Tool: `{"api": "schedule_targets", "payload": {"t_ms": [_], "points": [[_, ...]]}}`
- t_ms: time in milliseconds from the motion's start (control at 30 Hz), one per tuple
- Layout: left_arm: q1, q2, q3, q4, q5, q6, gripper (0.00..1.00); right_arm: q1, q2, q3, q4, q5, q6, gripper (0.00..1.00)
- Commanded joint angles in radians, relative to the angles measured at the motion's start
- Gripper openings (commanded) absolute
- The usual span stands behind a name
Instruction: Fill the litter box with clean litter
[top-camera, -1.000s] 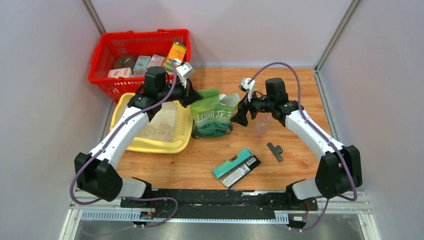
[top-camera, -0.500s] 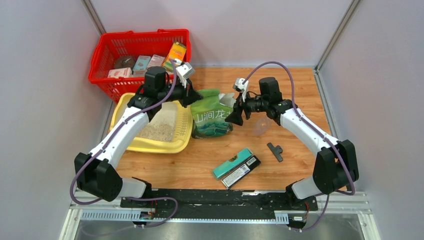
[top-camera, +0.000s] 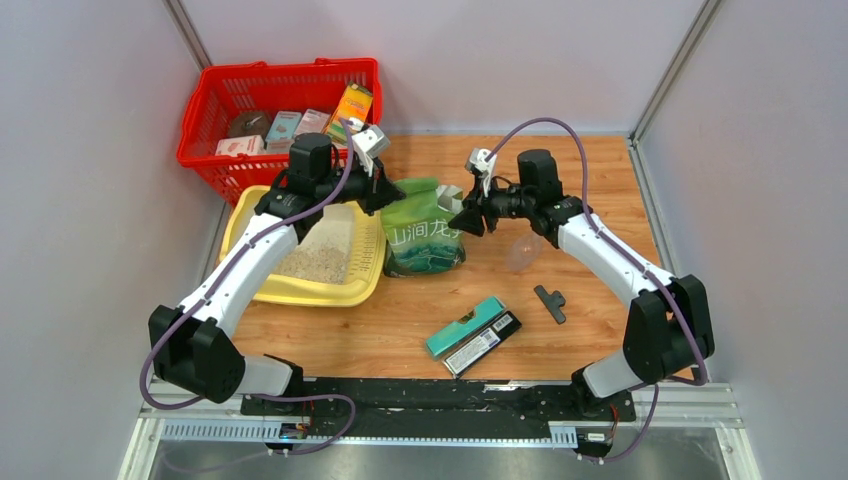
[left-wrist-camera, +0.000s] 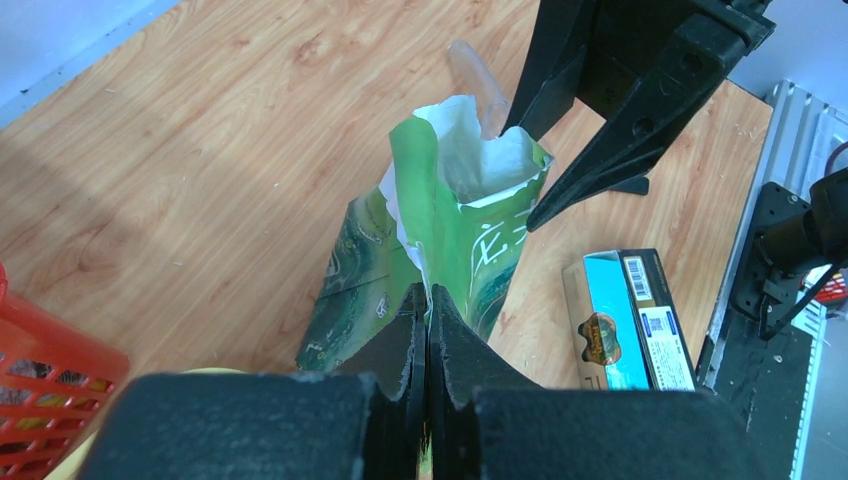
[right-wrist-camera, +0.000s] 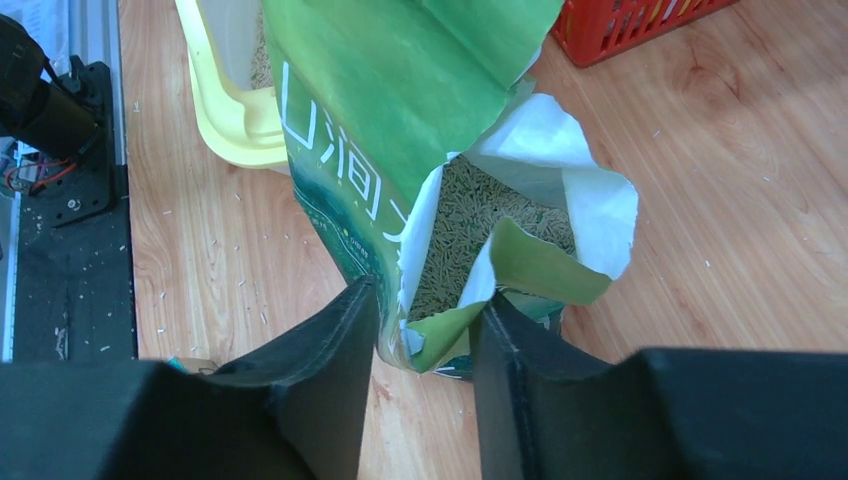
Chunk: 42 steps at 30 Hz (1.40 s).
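Litter box: part-filled with clean litter; we judge more pouring is needed.
Left gripper: clamped on bag beside the box.
Right gripper: jaws apart at bag mouth.

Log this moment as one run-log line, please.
left gripper: shut on green bag edge | right gripper: open at bag mouth | litter box: partly filled with litter

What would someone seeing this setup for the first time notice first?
The green bag, torn open and standing mid-table, draws the eye, with the left gripper shut on its top edge and the open right gripper straddling its mouth. Left of it sits the pale-yellow litter box, partly covered with beige litter. A red mesh basket of packets fills the far left corner.
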Motion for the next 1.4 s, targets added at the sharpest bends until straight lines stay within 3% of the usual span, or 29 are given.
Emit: {"api": "schedule_targets", "payload": {"t_ms": [0,100,233,333,367,400,567,667,967,1367], "points": [[0.01,-0.054,0.033,-0.021,0.005,0.021,0.0,0.013,0.01,0.025,0.079,-0.013,-0.002,0.37],[0.01,-0.053,0.042,-0.026,0.004,0.026,0.0,0.012,0.017,0.032,0.064,-0.012,-0.02,0.34],[0.015,-0.051,0.068,-0.04,-0.003,0.033,0.0,0.01,0.026,0.044,0.043,-0.005,-0.042,0.16],[0.035,-0.05,0.13,-0.049,-0.031,0.055,0.08,0.007,0.033,0.065,0.01,-0.012,-0.057,0.12],[0.048,-0.035,0.183,-0.069,-0.077,0.065,0.16,0.007,0.033,0.07,0.0,-0.012,-0.065,0.11],[0.055,-0.021,0.211,-0.082,-0.094,0.085,0.18,0.007,0.037,0.073,-0.007,-0.012,-0.071,0.12],[0.087,0.158,0.407,-0.197,-0.183,0.219,0.18,0.007,0.063,0.11,-0.051,-0.016,-0.093,0.12],[0.092,0.312,0.579,-0.356,-0.145,0.314,0.16,0.007,0.072,0.139,-0.074,-0.015,-0.093,0.12],[0.053,0.559,0.82,-0.56,-0.089,0.467,0.11,-0.024,0.097,0.134,-0.01,-0.142,-0.083,0.11],[-0.045,0.66,0.831,-0.636,0.096,0.526,0.03,-0.027,0.117,0.154,0.052,-0.156,-0.008,0.12]]}}
